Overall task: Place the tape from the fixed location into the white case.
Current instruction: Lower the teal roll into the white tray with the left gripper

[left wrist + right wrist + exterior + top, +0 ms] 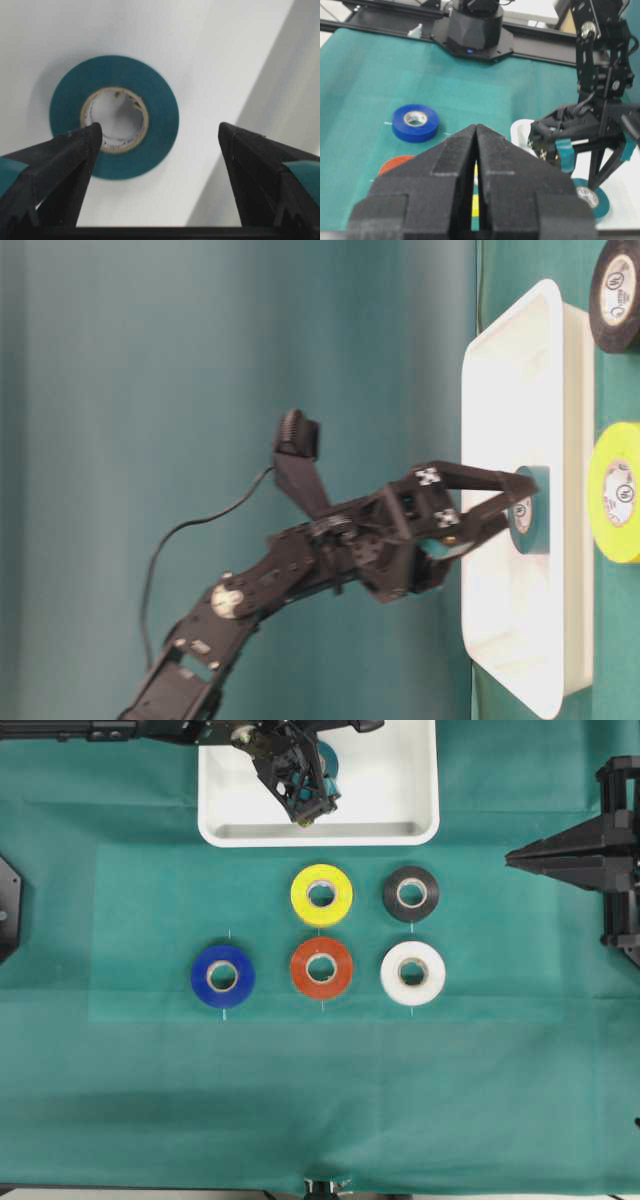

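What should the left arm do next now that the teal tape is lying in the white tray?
Probably lift the left gripper straight up and withdraw: the tape lies flat inside the white case, and the gripper is open and clear of it.

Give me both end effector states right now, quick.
Left end effector: open, holding nothing; the tape lies flat in the case below it.
Right end effector: closed, holding nothing.

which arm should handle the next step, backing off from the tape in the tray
Left. The left gripper hangs open right over the tape, which lies flat in the white case, so it only needs to lift away. The right gripper is shut and parked off to the side.
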Available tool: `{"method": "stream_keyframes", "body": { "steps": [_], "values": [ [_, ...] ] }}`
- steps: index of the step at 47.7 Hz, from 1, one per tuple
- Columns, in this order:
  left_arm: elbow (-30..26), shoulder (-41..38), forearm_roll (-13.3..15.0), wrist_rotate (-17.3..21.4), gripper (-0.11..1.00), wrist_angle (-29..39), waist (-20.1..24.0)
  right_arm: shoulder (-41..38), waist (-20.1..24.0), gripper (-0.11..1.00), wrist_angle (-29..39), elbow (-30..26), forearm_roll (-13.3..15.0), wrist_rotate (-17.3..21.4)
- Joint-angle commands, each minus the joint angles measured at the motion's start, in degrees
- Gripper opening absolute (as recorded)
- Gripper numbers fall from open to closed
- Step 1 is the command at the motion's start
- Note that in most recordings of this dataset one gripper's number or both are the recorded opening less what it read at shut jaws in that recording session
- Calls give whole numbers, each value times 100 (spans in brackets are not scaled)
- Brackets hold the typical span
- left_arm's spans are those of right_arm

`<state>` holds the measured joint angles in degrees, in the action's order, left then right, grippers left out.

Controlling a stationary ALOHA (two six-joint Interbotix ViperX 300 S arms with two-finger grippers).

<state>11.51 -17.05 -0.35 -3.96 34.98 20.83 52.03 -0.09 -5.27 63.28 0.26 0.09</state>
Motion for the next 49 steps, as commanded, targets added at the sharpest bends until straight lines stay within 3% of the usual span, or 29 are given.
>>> {"method": "stream_keyframes", "body": {
  "steps": [1,27,49],
  "values": [
    [-185,475,9,-9,90,70,-9,-26,-9,-1,-35,-158,0,0],
    [-642,1213,9,-9,90,1169,-149,-26,0,-1,-18,-167,9,0],
    [-729,1811,9,-9,90,1433,-211,-18,0,-1,-44,-176,0,0]
  ]
}}
